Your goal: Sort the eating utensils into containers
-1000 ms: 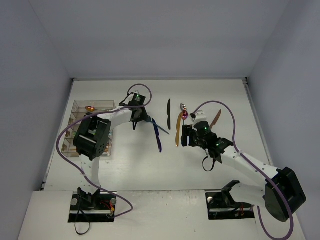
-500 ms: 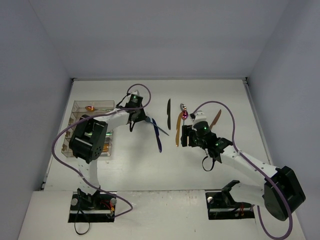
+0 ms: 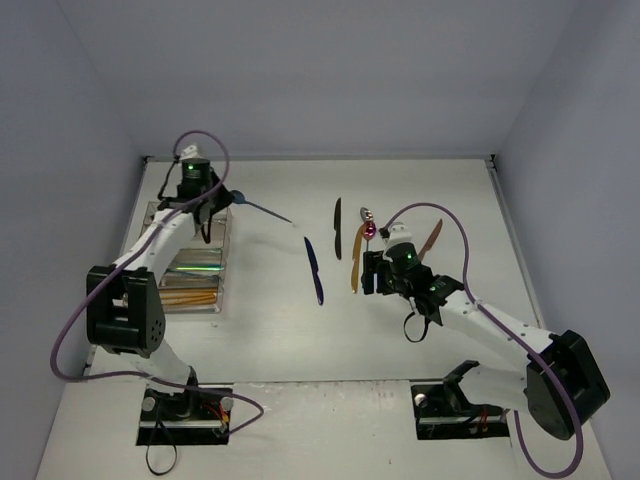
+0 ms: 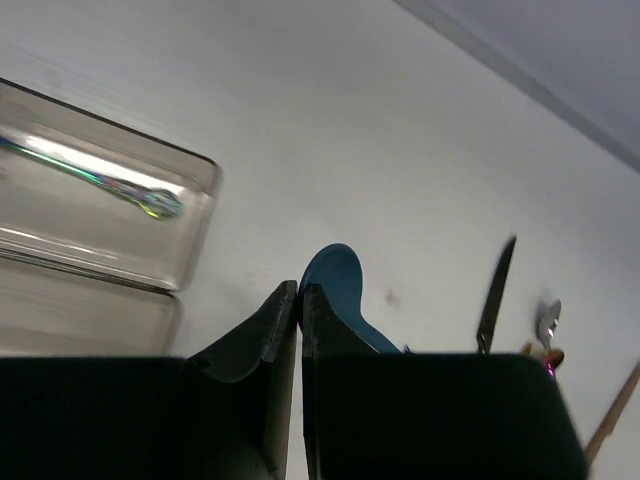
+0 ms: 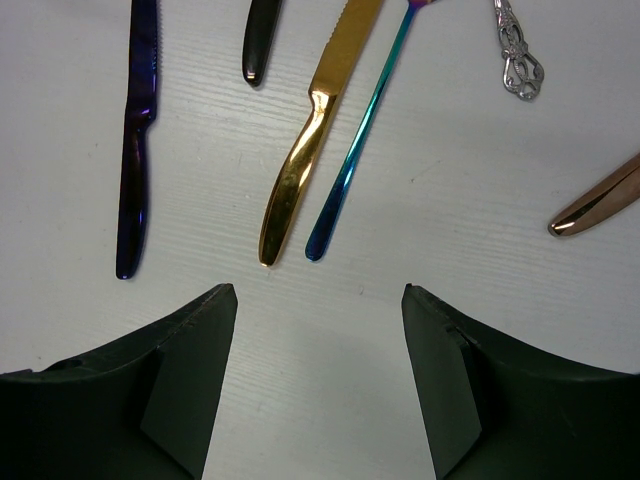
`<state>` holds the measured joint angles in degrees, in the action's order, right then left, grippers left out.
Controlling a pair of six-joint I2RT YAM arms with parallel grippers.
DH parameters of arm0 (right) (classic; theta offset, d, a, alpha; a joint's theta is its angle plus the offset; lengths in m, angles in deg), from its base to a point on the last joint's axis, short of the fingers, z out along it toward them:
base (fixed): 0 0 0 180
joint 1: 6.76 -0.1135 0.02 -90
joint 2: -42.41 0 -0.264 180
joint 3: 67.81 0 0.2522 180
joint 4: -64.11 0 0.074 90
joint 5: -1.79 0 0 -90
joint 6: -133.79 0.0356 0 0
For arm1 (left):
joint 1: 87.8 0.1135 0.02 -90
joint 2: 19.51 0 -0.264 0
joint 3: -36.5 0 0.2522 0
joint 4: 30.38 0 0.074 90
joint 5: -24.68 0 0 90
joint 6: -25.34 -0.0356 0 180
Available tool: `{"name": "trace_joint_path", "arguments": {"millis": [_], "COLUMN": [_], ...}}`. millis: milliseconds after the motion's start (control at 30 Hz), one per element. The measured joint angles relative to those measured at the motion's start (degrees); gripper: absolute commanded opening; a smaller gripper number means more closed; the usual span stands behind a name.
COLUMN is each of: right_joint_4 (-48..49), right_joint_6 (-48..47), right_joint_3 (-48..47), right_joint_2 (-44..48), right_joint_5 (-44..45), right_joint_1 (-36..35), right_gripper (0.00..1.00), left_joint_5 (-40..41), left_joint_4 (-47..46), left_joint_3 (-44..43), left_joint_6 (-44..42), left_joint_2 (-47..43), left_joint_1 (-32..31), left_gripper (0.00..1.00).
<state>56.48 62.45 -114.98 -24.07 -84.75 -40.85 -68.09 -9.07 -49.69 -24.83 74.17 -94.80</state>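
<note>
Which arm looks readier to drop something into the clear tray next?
Left. The left jaws are shut on the blue spoon at the tray; the right jaws stand open by the gold knife, far from it, holding nothing.

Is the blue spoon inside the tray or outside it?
Outside. The spoon is held in the shut left hand over bare table, beside the tray, not above any compartment.

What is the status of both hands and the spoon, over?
Left hand shut on blue spoon, near far end of tray. Right hand open, just short of gold knife. Nothing seen blocking the tray.
</note>
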Motion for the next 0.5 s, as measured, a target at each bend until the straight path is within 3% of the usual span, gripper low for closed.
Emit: {"name": "trace_joint_path", "arguments": {"millis": [100,500], "right_joint_4": [0.0,0.0], "right_joint_6": [0.0,-0.1], "right_joint_3": [0.0,0.0], "right_joint_2": [0.0,-0.2], "right_joint_5": [0.0,-0.1], "right_joint_1": [0.0,0.0], "right_gripper": [0.64,0.64], "left_joint_5": [0.1,0.6], "left_joint_4": [1.2,4.2], "left_joint_3": [-0.2,-3.5], "left_joint_6": [-1.8,-4.9], "left_joint_2": [-1.0,6.4], "left_joint_1": [9.2,20.9], "left_gripper": [0.00,0.00]}}
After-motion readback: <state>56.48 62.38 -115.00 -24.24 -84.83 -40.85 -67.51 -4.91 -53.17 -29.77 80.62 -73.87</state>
